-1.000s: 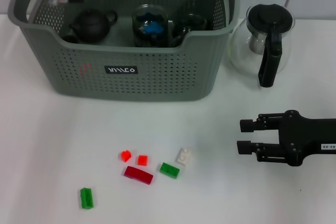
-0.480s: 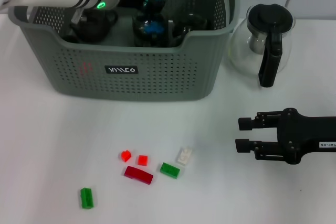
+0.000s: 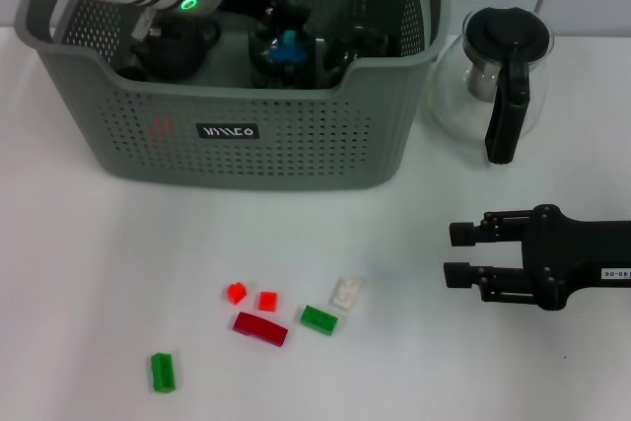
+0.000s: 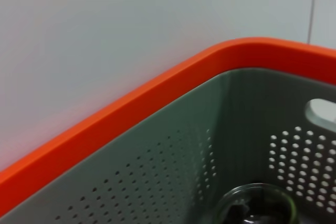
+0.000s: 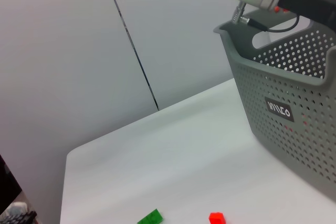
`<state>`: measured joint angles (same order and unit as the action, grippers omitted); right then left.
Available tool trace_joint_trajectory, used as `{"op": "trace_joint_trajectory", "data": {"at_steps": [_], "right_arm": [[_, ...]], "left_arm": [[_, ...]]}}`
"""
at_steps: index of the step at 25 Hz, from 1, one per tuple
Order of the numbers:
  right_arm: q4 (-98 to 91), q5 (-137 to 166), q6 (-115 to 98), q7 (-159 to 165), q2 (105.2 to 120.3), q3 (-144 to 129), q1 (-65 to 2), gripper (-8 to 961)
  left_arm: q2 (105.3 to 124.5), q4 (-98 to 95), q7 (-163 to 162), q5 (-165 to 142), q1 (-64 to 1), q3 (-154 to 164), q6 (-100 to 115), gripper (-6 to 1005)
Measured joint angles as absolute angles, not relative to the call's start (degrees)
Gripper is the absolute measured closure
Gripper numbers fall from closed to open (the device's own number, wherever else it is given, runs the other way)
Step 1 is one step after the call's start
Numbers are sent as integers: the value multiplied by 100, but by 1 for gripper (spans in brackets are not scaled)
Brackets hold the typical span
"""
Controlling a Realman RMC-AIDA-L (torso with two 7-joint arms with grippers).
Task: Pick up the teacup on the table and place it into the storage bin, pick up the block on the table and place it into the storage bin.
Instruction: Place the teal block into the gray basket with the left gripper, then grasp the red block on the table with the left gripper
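Note:
The grey storage bin (image 3: 246,130) stands at the back left of the table; its orange rim (image 4: 131,103) fills the left wrist view. Inside it stands a glass teacup (image 3: 281,58) with something blue in it, and its rim (image 4: 257,203) shows in the left wrist view. My left gripper (image 3: 279,19) reaches into the bin from the upper left, just over that teacup. Several blocks lie on the table in front: a white one (image 3: 345,292), two green (image 3: 318,319) (image 3: 163,372) and three red (image 3: 260,328). My right gripper (image 3: 459,254) hovers open and empty to their right.
A dark teapot (image 3: 170,46) and a dark cup (image 3: 360,43) also sit in the bin. A glass teapot with a black handle (image 3: 503,81) stands right of the bin. In the right wrist view the bin wall (image 5: 294,114), a green block (image 5: 150,217) and a red block (image 5: 216,216) show.
My left arm has swung in over the bin from the upper left, and its gripper has come down toward the glass teacup. The right gripper has barely shifted.

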<state>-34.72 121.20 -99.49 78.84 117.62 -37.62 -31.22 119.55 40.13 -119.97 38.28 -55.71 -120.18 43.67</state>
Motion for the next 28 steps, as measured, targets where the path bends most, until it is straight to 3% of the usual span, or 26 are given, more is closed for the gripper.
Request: {"op": "trace_joint_trajectory", "data": {"at_steps": [6,11,19,28], "right_arm": [[-3472,12120,-9954,7883,11759,-3762,-3111,360],[-3472,12121,-9968,7883,11743,-3762,-3103,360],[-3472,12120,-9984,7886,11739,-3762,-3102,360],[-3472,12120,-9974,7885,11749,-3762,-3116,360]], "left_arm": [[12047,4892,-12264,3881,-5272,-12051,4902,536],[12233,6607,-12671,4208,-4510,-12325,5634,323],[12341,8779,-12440,5874,-3253,-13449,8061,332],[12420,8464,-10397,6131,-2553,-14231,10872,337]]}}
